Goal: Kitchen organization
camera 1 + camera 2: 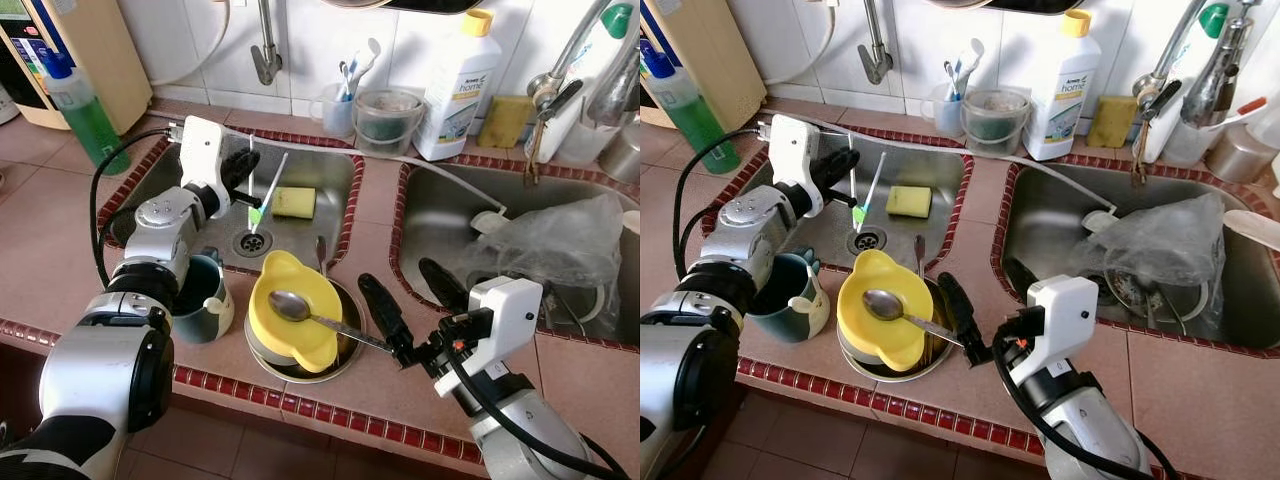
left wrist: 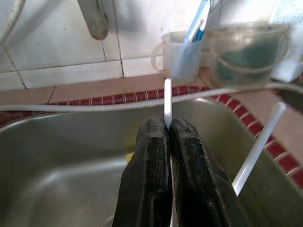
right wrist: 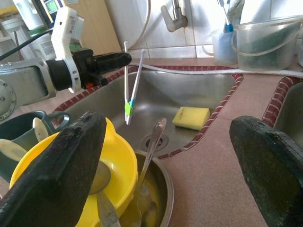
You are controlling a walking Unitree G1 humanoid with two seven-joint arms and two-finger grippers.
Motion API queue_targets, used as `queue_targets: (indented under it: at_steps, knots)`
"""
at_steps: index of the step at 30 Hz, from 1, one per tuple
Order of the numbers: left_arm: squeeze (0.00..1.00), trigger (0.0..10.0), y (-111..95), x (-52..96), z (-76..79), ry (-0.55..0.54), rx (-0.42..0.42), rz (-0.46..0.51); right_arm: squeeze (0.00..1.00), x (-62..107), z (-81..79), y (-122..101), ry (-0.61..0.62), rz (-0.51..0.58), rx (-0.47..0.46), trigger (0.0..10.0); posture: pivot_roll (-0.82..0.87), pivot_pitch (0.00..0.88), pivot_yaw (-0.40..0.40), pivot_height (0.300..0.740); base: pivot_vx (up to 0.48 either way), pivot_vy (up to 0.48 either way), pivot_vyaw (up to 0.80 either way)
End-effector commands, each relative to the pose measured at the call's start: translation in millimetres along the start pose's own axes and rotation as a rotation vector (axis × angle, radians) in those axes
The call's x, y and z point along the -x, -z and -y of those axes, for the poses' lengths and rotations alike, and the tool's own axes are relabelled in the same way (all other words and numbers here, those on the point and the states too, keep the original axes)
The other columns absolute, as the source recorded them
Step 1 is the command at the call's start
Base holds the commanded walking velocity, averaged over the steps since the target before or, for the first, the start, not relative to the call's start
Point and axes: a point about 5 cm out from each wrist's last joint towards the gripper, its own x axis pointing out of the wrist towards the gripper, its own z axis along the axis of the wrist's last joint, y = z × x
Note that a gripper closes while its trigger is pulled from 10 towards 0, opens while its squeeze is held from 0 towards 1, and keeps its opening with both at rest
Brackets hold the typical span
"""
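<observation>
Spoon (image 1: 300, 309) in bowl (image 1: 290, 310) — mug (image 1: 200, 298) left, sink (image 1: 300, 170) behind, apparently.

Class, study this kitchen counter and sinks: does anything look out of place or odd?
Yes. A crumpled plastic bag lies over the dishes in the right-hand sink. A sponge sits in the left-hand sink. The left hand holds a white stick upright over that sink.

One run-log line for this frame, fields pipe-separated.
left end effector: shut on white stick over left sink | right end effector: open, beside yellow bowl | spoon: in bowl
</observation>
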Motion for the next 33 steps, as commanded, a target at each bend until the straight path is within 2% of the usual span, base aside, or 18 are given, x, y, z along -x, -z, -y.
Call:
queue_targets:
  at_steps: [1,12,13,14,15,28,33]
  knots:
    - [0.0,10.0,8,3.9,-3.1,-0.007,-0.033,-0.031,0.0,3.4,-3.0,-6,-0.011,0.016,0.005,10.0,-0.14,0.148,0.058,0.74,0.0,0.0,0.0]
    - [0.0,10.0,13,5.4,-2.2,0.003,-0.028,-0.05,0.0,3.6,-4.7,-6,-0.023,0.009,0.003,10.0,-0.14,0.15,0.058,0.74,0.0,0.0,0.0]
    - [0.58,10.0,13,5.3,-2.4,0.002,-0.026,-0.05,0.0,3.3,-4.8,-6,-0.023,0.009,0.003,10.0,-0.14,0.151,0.058,0.74,0.0,0.0,0.0]
    - [0.58,10.0,13,5.3,-2.4,0.002,-0.026,-0.05,0.0,3.3,-4.8,-6,-0.023,0.009,0.003,10.0,-0.14,0.151,0.058,0.74,0.0,0.0,0.0]
    - [1.0,10.0,12,5.2,-2.6,0.006,-0.012,-0.045,0.0,2.9,-4.7,-6,-0.024,0.008,0.004,10.0,-0.13,0.152,0.058,0.74,0.0,0.0,0.0]
    - [1.0,10.0,5,3.5,-3.9,0.007,-0.01,-0.028,0.0,-0.2,-2.9,-7,-0.024,0.015,0.007,10.0,-0.13,0.153,0.059,0.74,0.0,0.0,0.0]
    - [1.0,10.0,-8,1.8,-7.8,-0.005,-0.012,0.023,0.0,-5.8,0.9,-8,-0.022,0.036,0.016,10.0,-0.11,0.135,0.061,0.74,0.0,0.0,0.0]
